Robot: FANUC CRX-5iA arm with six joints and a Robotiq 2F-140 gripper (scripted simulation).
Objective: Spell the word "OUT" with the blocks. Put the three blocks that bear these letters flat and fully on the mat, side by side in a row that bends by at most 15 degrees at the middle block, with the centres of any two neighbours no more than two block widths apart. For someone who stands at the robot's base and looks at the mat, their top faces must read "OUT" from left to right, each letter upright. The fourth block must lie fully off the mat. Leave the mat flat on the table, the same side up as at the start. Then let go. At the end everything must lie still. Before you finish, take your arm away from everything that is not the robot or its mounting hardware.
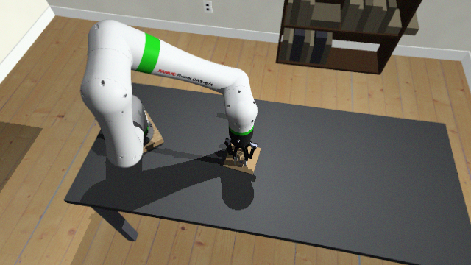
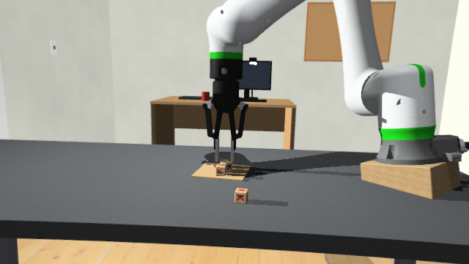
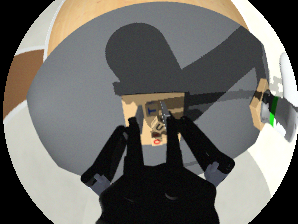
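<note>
Directly beneath the part-open claw (image 2: 224, 149); blocks (image 2: 223, 169) on mat (image 2: 205, 172).

White arm (image 1: 110, 92), smooth rounded glossy casings. Bright green band around upper link (image 1: 149, 53), thinner green rings at wrist (image 2: 226, 56) and base (image 2: 407, 133). Red FANUC lettering with dark model text along forearm (image 1: 185, 78). Small dark screw dots on joint covers. Black gripper (image 2: 224, 147): slender black linkages, grey fingertips (image 2: 217, 148).
</note>
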